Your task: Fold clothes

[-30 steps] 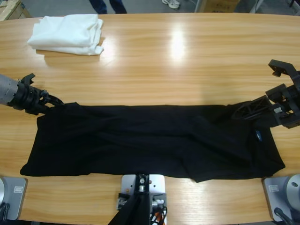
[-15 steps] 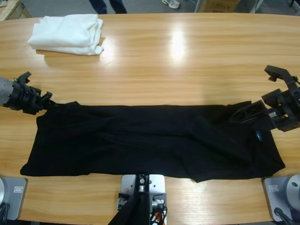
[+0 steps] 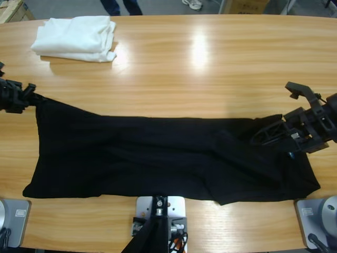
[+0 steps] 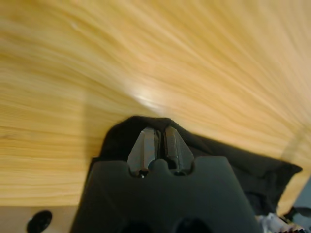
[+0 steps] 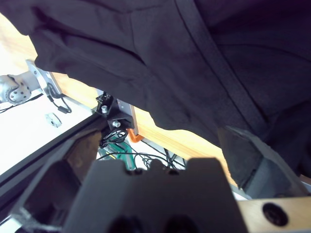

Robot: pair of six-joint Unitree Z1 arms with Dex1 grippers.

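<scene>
The black polo shirt (image 3: 168, 158) is lying stretched lengthwise along the near side of the desk (image 3: 210, 68), with a white folded garment pile (image 3: 76, 38) sitting well apart at the far left corner. The left tool (image 4: 158, 148) is clenching a pinch of the shirt's far left corner, its jaws pressed together with cloth bunched around them, and that corner is rising toward the desk's left edge. The right tool (image 3: 274, 133) is hanging spread over the shirt's right end, gripping nothing, with dark fabric between its wide jaws. To do this fold well, the right tool probably ought to be closing on the matching far corner, so both ends are lifting evenly and the cloth is staying taut without wrinkling.
</scene>
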